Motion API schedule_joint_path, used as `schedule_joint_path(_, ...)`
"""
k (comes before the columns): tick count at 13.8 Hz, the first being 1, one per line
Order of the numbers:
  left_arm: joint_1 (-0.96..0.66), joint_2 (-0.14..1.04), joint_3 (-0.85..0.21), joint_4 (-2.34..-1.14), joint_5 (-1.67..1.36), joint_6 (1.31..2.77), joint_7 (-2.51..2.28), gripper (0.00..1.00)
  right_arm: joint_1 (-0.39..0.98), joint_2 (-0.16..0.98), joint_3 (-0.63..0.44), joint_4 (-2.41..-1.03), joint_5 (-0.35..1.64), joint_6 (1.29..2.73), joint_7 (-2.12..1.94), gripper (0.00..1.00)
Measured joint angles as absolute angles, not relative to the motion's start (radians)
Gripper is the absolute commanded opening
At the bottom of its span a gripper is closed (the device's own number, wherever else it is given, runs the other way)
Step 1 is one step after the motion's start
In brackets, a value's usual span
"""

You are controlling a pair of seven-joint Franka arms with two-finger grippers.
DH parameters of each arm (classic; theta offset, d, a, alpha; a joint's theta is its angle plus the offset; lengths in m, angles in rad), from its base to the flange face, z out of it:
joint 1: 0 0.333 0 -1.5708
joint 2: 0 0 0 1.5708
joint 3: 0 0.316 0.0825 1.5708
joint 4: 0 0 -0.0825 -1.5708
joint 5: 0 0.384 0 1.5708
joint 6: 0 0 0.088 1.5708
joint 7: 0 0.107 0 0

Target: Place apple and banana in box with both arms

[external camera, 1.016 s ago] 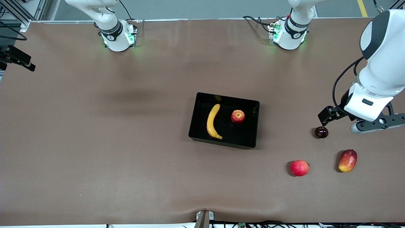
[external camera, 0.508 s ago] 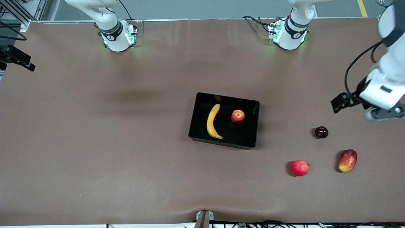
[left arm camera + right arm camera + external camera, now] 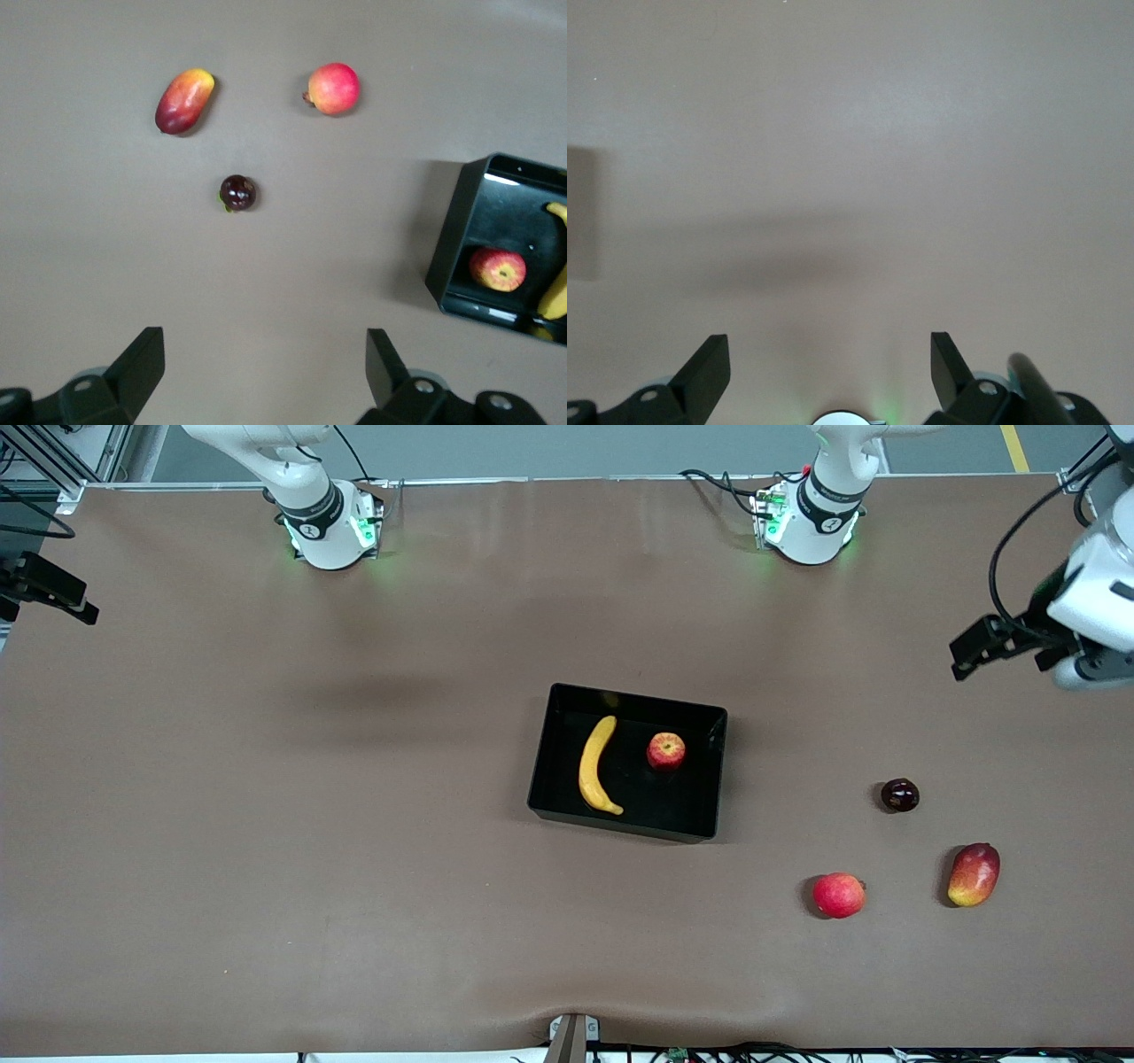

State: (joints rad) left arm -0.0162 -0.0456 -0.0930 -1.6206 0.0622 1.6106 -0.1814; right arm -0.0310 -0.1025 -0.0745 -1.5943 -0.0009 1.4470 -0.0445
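Already the small round red apple with yellowish streaks (image 3: 665, 751) and the long curved yellow banana (image 3: 597, 766) are seen lying inside the shallow glossy black plastic box (image 3: 709, 779), apart from each other, the banana toward the right arm's end. The box sits mid-counter on the brown counter (image 3: 354, 868).

The placing step is judged done; what is left is likely only parking the arms, so no further grasp should be called for.

The left pincer (image 3: 266, 376) is held spread wide and empty, up over bare counter near the left arm's end; nothing is touched by it. In the left wrist view the box corner (image 3: 452, 257) with the apple (image 3: 497, 269) is seen off to one side. The right pincer (image 3: 830, 372) is likewise spread and empty, over bare counter close to the right arm's base; that arm is judged waiting.

Three distractors are left on the counter toward the left arm's end: a small dark round fruit (image 3: 899, 794), a deep-red round fruit with a nub (image 3: 838, 895) and an oblong red-yellow mango (image 3: 973, 874), the last two nearer the front camera than the box.
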Motion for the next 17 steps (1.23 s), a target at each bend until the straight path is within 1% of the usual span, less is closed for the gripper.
schedule_joint_path(2, -0.053, -0.092, -0.052, -1.662, 0.047, 1.61, -0.158, 1.0, -0.031, -0.102, -0.075, -1.594, -0.001, 1.447, -0.044, 1.0)
schedule_joint_path(5, -0.063, -0.126, -0.036, -1.691, 0.043, 1.611, -0.138, 1.0, -0.031, -0.102, -0.075, -1.594, -0.001, 1.447, -0.044, 1.0)
schedule_joint_path(17, -0.077, -0.1, -0.037, -1.669, 0.039, 1.619, -0.138, 1.0, -0.031, -0.102, -0.075, -1.594, 0.001, 1.447, -0.044, 1.0)
